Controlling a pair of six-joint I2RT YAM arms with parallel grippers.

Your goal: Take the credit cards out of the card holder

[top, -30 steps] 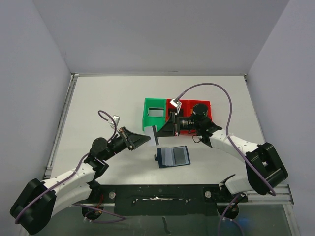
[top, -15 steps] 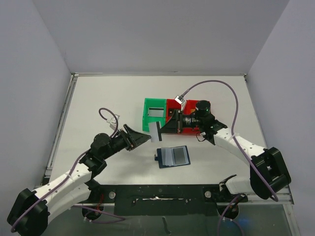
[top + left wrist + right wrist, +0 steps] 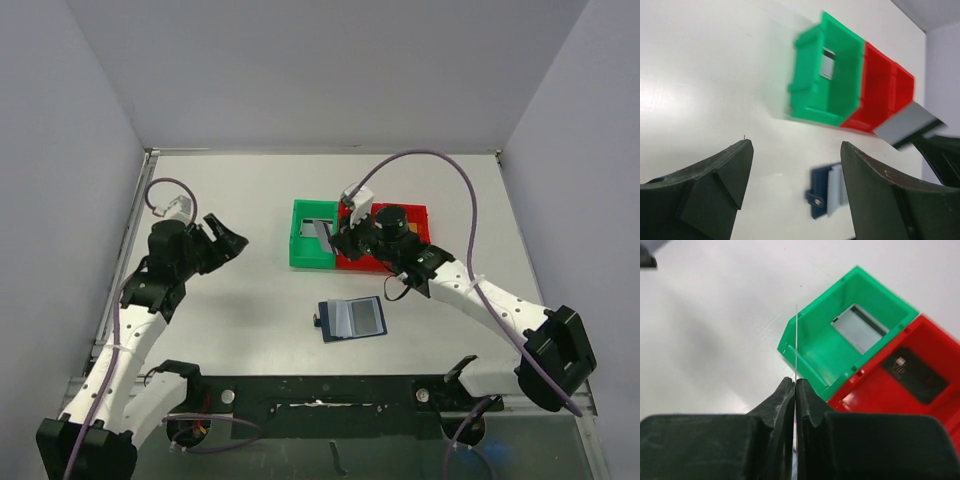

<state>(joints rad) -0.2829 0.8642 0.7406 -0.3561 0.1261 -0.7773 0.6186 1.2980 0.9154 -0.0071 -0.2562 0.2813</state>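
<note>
My right hand (image 3: 795, 386) is clamped on a silver-grey card (image 3: 322, 231) above the green tray (image 3: 310, 262), centre frame. The card's long axis runs diagonally, its free end toward the upper left. My left hand (image 3: 796, 150) hangs at far left, fingers apart. The card holder (image 3: 352, 318) lies open on the desk (image 3: 230, 320), long axis left-right.

credit cards (image 3: 860, 327) 4 | card holder (image 3: 352, 319) 1 | trays (image 3: 305, 256) 3

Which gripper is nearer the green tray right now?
Right. The right gripper holds a grey card over the green tray; the left gripper, open, is well apart, off to the tray's left.
</note>
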